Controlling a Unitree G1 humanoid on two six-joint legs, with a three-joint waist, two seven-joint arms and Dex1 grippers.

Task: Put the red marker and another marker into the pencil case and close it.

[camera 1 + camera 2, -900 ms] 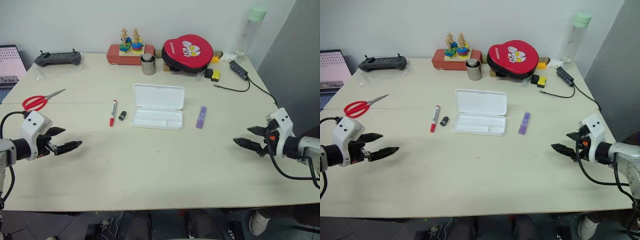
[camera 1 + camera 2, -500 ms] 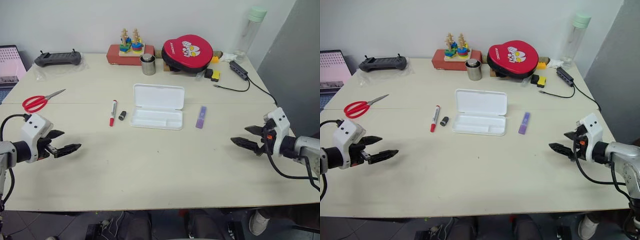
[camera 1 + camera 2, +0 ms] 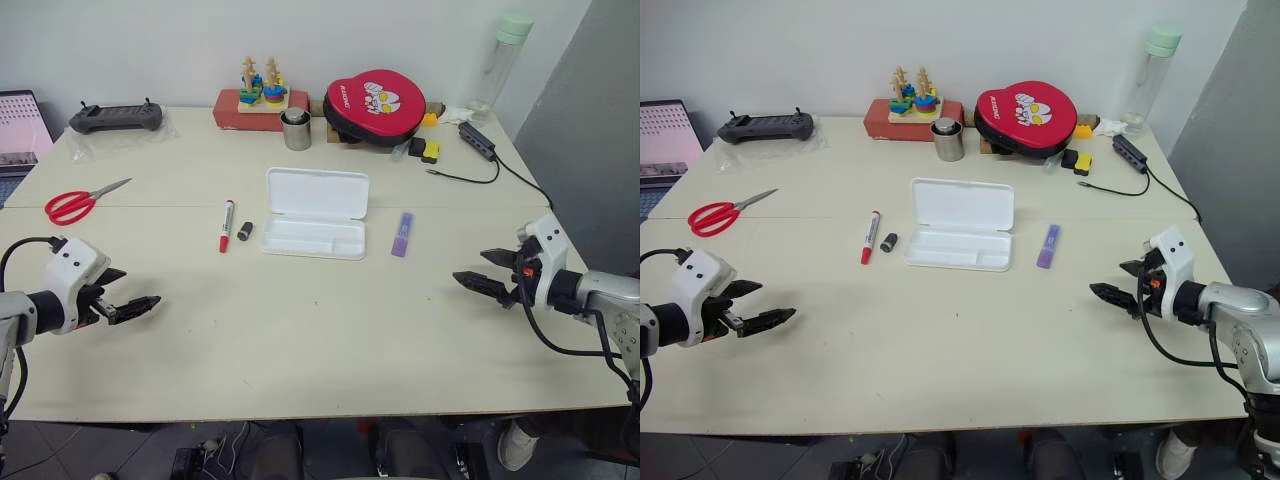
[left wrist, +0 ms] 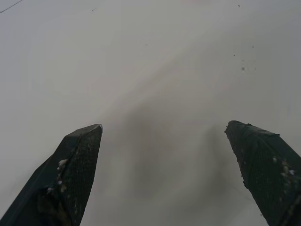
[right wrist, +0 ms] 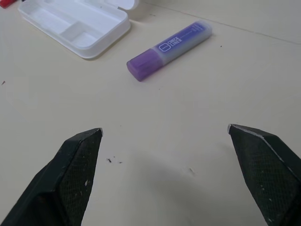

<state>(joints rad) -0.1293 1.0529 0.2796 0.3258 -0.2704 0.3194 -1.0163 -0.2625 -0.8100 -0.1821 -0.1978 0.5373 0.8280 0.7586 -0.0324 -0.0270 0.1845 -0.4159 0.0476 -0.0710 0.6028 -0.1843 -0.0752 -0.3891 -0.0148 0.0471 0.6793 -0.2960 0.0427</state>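
At frame centre: pencil case [image 3: 315,213] lies lid-open (ready to load) | red marker [image 3: 226,226] left of it, lilac marker [image 3: 402,234] right | left gripper [image 3: 128,300] and right gripper [image 3: 487,272] spread wide, empty, low at the edges.

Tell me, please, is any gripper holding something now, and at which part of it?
Nothing is held. The left gripper and the right gripper are both open and empty above the table.
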